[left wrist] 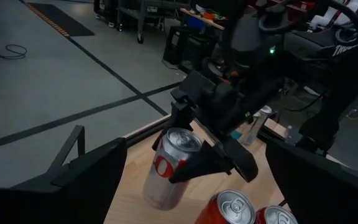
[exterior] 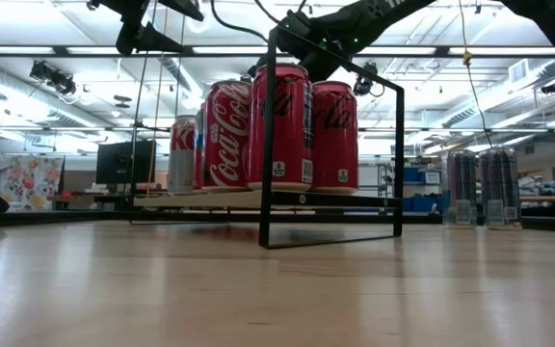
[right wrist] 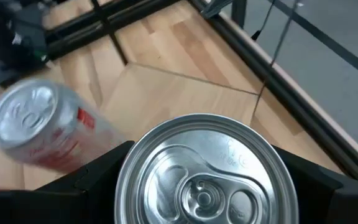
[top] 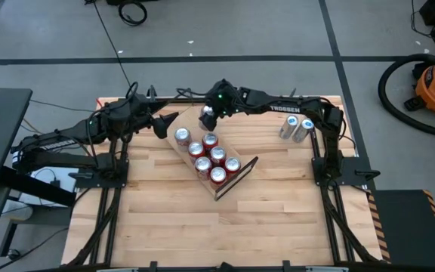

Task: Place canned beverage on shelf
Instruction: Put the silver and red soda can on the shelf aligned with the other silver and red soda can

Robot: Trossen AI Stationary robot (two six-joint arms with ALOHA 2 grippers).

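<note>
- Right pincer (top: 208,119) clamped on a silver can (right wrist: 204,171), held upright from the sides, above the far end of the shelf (top: 236,180)
- Shelf lying slantwise on the tabletop (top: 278,219), running from under this pincer toward the near side, wire frame at the near end
- Seven cans (top: 216,156) standing on the plank just past the held can, nearest one (left wrist: 166,168) right beside it; bare wood left only at the end below the pincer
- Left pincer (top: 159,125) spread wide, empty, waiting just beside the same shelf end
- Two more silver cans (top: 296,128) side by side, off by the right arm's base
- Step in hand, as judged: carry done, lowering onto the plank not yet finished
- Next move calls for a straight descent into the free spot, clear of the neighbouring can and the wire frame, then a release only once the base sits flat
</note>
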